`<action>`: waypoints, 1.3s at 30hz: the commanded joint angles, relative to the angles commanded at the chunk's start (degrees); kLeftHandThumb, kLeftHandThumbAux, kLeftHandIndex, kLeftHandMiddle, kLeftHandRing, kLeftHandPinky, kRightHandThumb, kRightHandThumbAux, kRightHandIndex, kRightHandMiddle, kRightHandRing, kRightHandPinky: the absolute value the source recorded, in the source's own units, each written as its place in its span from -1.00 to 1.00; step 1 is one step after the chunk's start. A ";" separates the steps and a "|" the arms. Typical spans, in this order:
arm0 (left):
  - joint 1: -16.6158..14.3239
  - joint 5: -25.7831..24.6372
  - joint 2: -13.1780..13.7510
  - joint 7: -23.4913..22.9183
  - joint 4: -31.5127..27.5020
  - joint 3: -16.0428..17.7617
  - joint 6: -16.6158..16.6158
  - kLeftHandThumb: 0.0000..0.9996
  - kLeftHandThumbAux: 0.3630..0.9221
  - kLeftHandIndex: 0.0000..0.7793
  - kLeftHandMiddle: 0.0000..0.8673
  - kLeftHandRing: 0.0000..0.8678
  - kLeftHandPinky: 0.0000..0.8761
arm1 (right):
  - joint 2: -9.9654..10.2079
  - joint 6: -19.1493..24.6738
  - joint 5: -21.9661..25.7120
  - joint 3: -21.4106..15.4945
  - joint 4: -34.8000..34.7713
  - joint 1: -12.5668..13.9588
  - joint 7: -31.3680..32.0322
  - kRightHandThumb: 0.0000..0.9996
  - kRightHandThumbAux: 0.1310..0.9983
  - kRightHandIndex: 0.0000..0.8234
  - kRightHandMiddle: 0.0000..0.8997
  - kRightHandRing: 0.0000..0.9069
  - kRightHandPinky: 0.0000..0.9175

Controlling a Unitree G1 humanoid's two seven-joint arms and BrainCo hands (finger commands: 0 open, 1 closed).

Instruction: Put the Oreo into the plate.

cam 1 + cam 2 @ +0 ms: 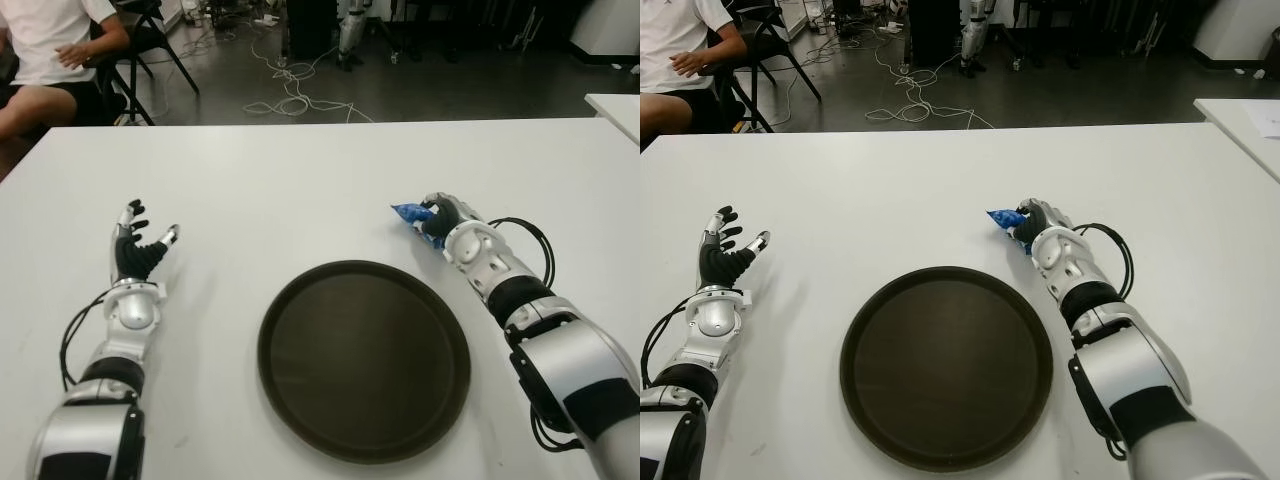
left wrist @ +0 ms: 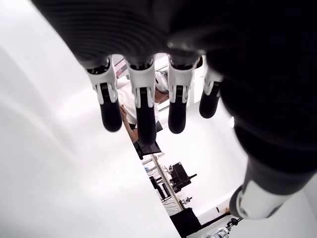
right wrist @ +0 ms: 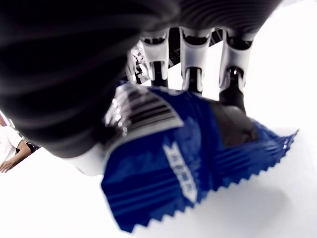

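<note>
Blue Oreo packet (image 3: pixel 188 163) clasped under curled fingers (image 3: pixel 193 59) of right hand (image 1: pixel 445 215), low over white worktop (image 1: pixel 300 180), beyond dark plate (image 1: pixel 364 358). Left hand (image 1: pixel 135 250) open, fingers spread, empty, left of plate.

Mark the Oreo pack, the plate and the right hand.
Oreo pack (image 3: pixel 188 163): right wrist view, middle of blue wrapper.
plate (image 1: pixel 364 357): left eye view, bare dark centre.
right hand (image 1: pixel 1038 222): right eye view, knuckles over the pack.

Oreo pack (image 1: pixel 410 214) half under fingers (image 3: pixel 192 59)
</note>
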 joint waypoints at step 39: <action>-0.05 -0.25 -0.33 -0.18 -0.02 -0.10 0.07 -0.61 0.18 -0.76 -0.65 -0.60 -0.57 | -1.49 1.04 13.77 -9.95 -30.69 9.55 13.29 0.38 0.39 0.05 0.68 0.64 0.61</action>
